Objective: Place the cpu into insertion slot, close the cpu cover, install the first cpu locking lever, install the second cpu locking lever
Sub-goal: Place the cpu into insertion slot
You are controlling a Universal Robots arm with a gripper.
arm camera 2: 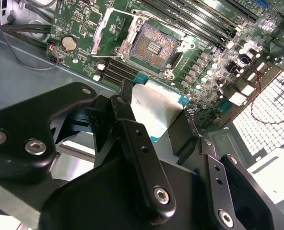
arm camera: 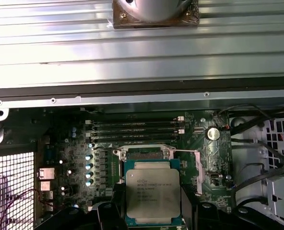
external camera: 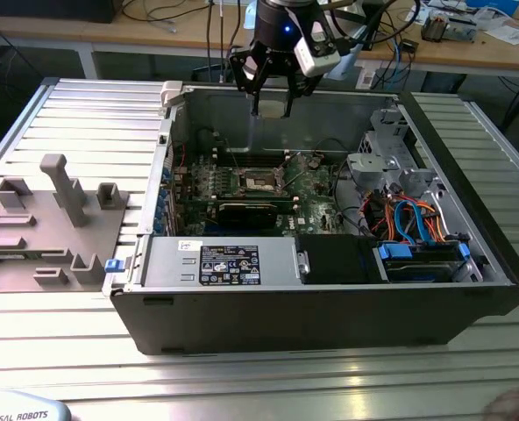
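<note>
My gripper (external camera: 273, 107) hangs over the open computer case, above the green motherboard (external camera: 242, 189). It is shut on the cpu (arm camera 2: 156, 108), a flat square chip with a silver top held by its edges between the black fingers (arm camera 2: 127, 103). In the first wrist view the cpu (arm camera: 153, 194) hovers in front of the insertion slot (arm camera: 142, 154) and covers most of it. The second wrist view has the insertion slot (arm camera 2: 154, 46) bare, with its dark pin field exposed. Beside it the cpu cover (arm camera 2: 114, 29) stands swung open.
Long black memory slots (arm camera 2: 204, 19) run beside the socket, and a coin battery (arm camera 2: 69, 43) sits near the cover. In the case are a labelled power supply (external camera: 229, 263) and a drive cage with blue and orange cables (external camera: 417, 232). A grey fixture tray (external camera: 49, 219) lies at the exterior view's left.
</note>
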